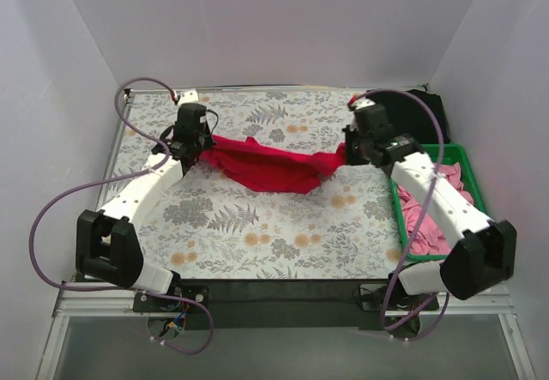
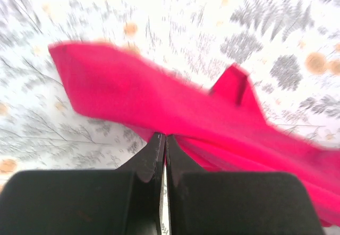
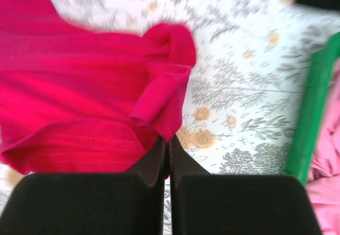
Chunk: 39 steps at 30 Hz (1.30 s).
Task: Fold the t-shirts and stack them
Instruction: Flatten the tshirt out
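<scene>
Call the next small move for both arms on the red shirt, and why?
Probably draw the arms apart: left gripper and right gripper are each shut on an end of the red t-shirt, which sags bunched between them, too crumpled to fold.

red shirt (image 2: 159, 97) edges blurred, pink shirts (image 1: 422, 226) half hidden

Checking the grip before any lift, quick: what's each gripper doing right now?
Left gripper: closed on one end of the red t-shirt.
Right gripper: closed on the same shirt's other end.
</scene>
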### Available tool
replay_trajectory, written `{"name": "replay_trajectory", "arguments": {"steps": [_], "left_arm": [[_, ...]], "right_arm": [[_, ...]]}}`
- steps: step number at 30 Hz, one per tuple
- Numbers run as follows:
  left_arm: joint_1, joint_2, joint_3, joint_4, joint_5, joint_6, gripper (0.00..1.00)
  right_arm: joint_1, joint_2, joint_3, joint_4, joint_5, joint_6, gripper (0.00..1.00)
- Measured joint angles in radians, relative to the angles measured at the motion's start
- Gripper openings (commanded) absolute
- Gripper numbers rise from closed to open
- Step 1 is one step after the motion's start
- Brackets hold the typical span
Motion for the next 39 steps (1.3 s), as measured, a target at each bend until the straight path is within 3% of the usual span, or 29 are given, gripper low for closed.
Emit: {"name": "replay_trajectory", "arguments": {"steps": [3,7,14,15,17,22,28,33,39], "left_arm": [[-0.002,-0.033,0.138,-0.113,-0.024,0.068,0.0],[-0.005,-0.093,0.212,-0.227,-0.011,0.148,0.0],[0.0,-0.024,0.213,-0.223,0.006,0.249,0.27],[0.003,0.013,0.218,-0.209,0.006,0.246,0.46],[0.007,0.099,0.228,-0.182,0.013,0.218,0.61],[0.02,0.19,0.198,-0.156,0.078,0.108,0.74],[0.036,-0.063,-0.05,-0.121,0.103,-0.059,0.72],[0.129,-0.345,-0.314,-0.112,0.098,-0.191,0.61],[0.143,-0.292,-0.436,-0.067,0.101,-0.245,0.58]], "right_arm": [[-0.105,-0.111,0.056,-0.024,-0.066,0.011,0.01],[-0.145,-0.196,0.089,-0.042,-0.151,0.024,0.01],[-0.159,-0.179,0.069,-0.08,-0.19,0.035,0.01],[-0.161,-0.17,0.062,-0.077,-0.19,0.036,0.01],[-0.164,-0.14,0.043,-0.072,-0.191,0.037,0.01],[-0.166,-0.079,0.011,-0.06,-0.206,0.038,0.01],[-0.166,-0.081,-0.019,-0.024,-0.257,0.032,0.01],[-0.166,-0.104,-0.092,-0.001,-0.305,0.029,0.01],[-0.166,-0.121,-0.129,0.016,-0.33,0.028,0.01]]}}
